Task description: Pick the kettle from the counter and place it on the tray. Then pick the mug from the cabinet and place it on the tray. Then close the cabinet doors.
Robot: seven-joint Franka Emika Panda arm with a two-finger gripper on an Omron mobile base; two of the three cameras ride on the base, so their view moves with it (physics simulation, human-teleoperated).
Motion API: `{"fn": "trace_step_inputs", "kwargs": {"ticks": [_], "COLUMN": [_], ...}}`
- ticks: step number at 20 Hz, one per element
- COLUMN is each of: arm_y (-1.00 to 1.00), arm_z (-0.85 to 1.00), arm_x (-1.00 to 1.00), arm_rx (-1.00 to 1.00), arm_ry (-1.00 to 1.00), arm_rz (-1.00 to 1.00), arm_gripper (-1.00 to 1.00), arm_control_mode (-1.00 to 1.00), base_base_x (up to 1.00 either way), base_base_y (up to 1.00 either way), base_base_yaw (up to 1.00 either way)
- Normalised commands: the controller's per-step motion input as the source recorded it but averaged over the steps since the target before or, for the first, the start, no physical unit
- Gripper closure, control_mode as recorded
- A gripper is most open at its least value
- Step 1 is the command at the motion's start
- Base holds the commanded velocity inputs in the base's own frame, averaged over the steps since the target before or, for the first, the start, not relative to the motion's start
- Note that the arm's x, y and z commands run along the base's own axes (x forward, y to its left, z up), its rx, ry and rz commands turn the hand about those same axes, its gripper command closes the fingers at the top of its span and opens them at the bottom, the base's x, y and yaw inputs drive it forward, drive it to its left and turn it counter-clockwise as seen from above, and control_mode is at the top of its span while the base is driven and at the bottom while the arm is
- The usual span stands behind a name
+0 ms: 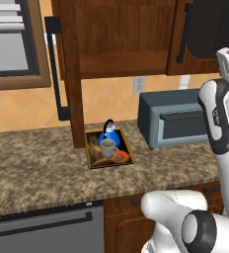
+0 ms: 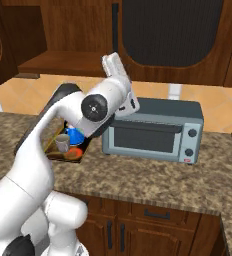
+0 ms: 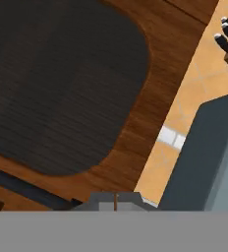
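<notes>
Two cabinet doors (image 1: 72, 74) frame the dark wooden cabinet (image 1: 121, 39): the left one stands swung open, edge-on, its long black handle facing left, while the right one (image 3: 67, 83) sits close before the hand camera, cut off at the edges. Below runs the speckled tabletop (image 1: 37, 163), carrying a grey toaster oven (image 2: 155, 131) beside the tray (image 1: 93, 159). On the tray stand the blue kettle (image 1: 109, 133) and, just in front of it, the grey mug (image 1: 107, 147); in the right base view the arm hides part of the kettle. Raised near the right door, the gripper (image 3: 116, 199) has its jaws pressed together, holding nothing.
</notes>
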Motion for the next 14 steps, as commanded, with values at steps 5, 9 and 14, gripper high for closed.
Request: {"fn": "trace_step_inputs", "kwargs": {"ticks": [5,9,14], "arm_y": [1.0,1.0,1.0], "arm_z": [0.07,0.0,0.0], "arm_x": [-1.0,-1.0,-0.75], "arm_rx": [-0.09,-0.06,-0.04], "arm_ry": [0.07,0.08,0.06], "arm_rz": [-0.05,-0.04,0.0], "arm_gripper": [1.0,1.0,1.0], "arm_control_mode": [-1.0,-1.0,-1.0], "base_base_x": [0.0,0.0,0.0], "base_base_y": [0.0,0.0,0.0], "base_base_yaw": [0.0,0.0,0.0]}}
